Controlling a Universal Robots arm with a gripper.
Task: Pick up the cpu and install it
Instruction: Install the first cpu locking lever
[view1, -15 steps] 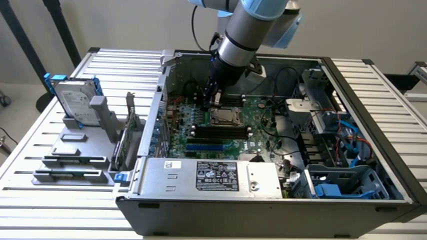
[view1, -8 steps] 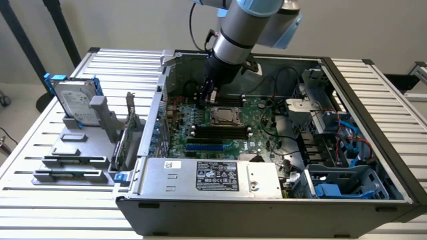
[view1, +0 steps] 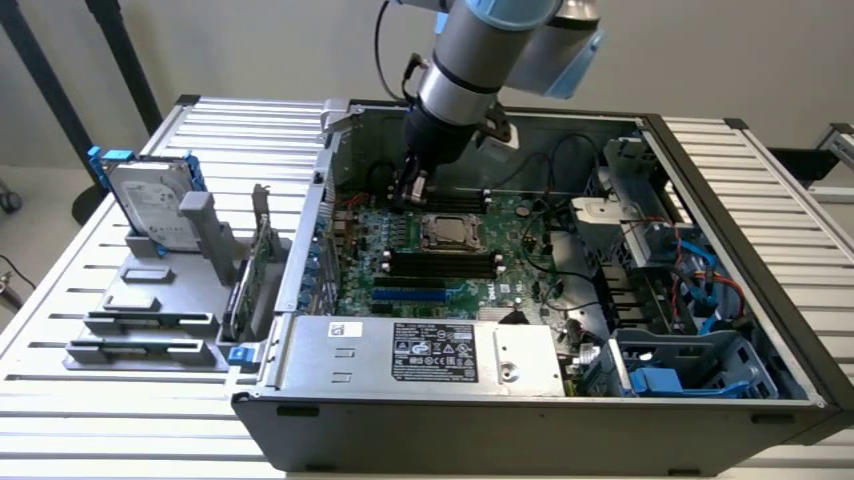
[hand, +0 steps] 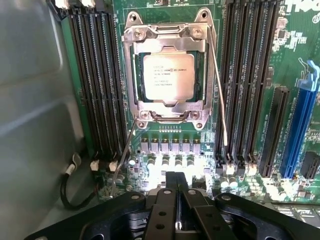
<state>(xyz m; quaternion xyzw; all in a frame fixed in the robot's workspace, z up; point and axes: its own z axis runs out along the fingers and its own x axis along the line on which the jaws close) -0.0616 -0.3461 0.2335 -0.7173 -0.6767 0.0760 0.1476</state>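
The cpu (hand: 167, 76), a small square chip with a shiny silver top, lies in the motherboard socket under the metal retention frame (hand: 166, 36). In the exterior view the cpu (view1: 443, 232) sits mid-board inside the open computer case (view1: 534, 405). My gripper (hand: 176, 184) hovers over the board just beside the socket, shut, with nothing between its black fingers (hand: 162, 200). From outside, the gripper (view1: 411, 192) hangs just to the left of the socket, pointing down into the case. Two thin wire levers (hand: 218, 85) stand out alongside the frame.
Black memory slots (hand: 95, 75) flank the socket on both sides. A blue expansion slot (hand: 297, 120) lies further off. Outside the case, on the exterior view's left, a hard drive (view1: 150, 205) with blue rails stands in grey holder blocks (view1: 147, 310). Cables (view1: 574, 215) run near the drive bays.
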